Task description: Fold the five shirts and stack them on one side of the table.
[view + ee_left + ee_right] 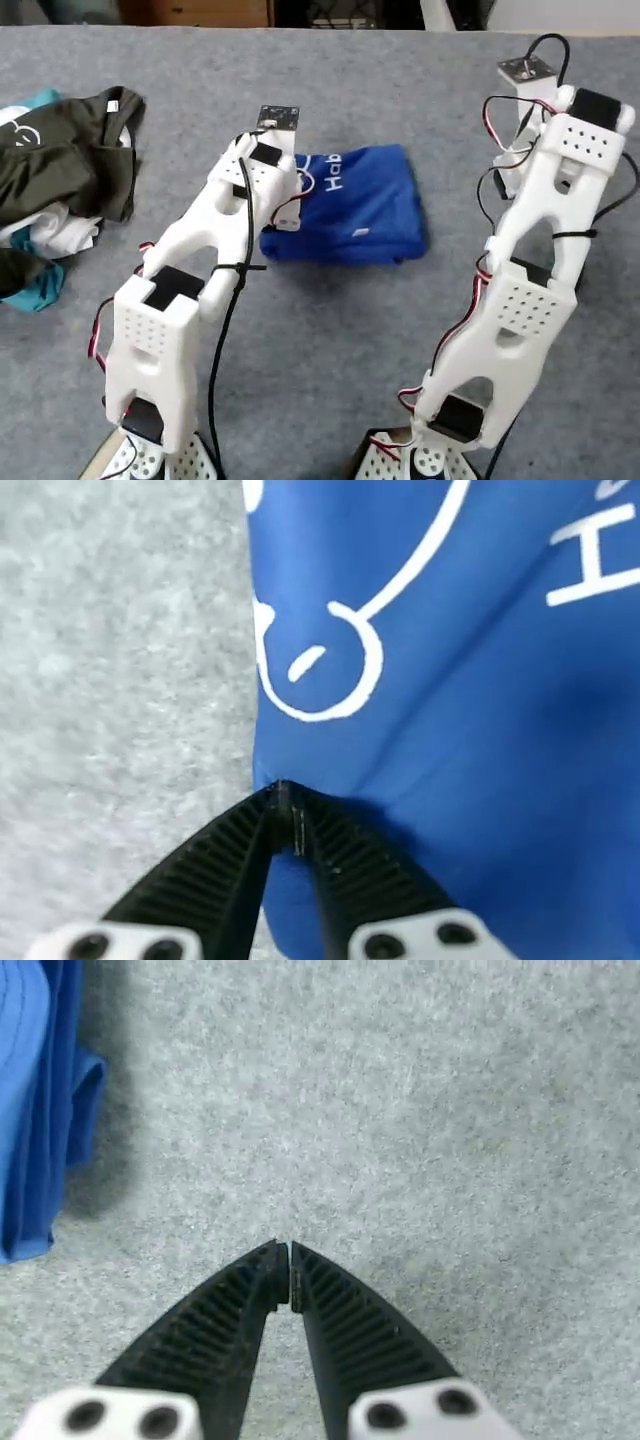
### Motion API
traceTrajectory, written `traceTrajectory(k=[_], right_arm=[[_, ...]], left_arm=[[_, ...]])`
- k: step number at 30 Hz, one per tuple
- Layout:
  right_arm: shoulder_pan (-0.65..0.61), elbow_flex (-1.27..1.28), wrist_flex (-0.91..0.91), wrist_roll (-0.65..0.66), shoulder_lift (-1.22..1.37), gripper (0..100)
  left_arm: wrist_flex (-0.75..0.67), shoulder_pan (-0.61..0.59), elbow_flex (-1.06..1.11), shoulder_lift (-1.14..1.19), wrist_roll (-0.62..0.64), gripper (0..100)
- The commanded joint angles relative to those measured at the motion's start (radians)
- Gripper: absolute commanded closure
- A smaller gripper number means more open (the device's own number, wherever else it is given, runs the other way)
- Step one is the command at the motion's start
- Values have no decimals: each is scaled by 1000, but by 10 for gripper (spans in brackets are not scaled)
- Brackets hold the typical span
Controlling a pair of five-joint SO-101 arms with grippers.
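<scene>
1. L gripper (pixel 284 802): jaws pressed together, tips at the edge of the blue shirt (pixel 450 730). No cloth visible between them; prob. tidying the fold.
2. R gripper (pixel 289 1262): jaws pressed together, empty, over the grey table (pixel 450 1110) beside the shirt; likely parked clear.
3. Blue shirt: folded to a compact rectangle, white print up, between the arms.
4. Unfolded shirts (pixel 60 190): crumpled heap on the L side.

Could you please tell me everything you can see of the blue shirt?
The blue shirt is soft cloth with white print, folded into a rough rectangle. It lies flat on the grey table between the arms, apart from the unfolded pile. The left gripper, fingers shut, sits at its edge; whether it pinches cloth is unclear.
</scene>
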Motion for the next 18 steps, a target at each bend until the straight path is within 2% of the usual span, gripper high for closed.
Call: traceTrajectory(k=[1,10,14,18], right_arm=[[-12,-18,-2,3,-62,985],[-15,-16,2,3,-160,985],[-66,41,6,2,-196,985],[-169,225,6,-3,-306,985]], left_arm=[[11,-21,65,-6,-40,973],[-34,-114,142,-75,-69,973],[-35,-82,120,-233,-69,973],[-44,-35,122,-367,-61,973]])
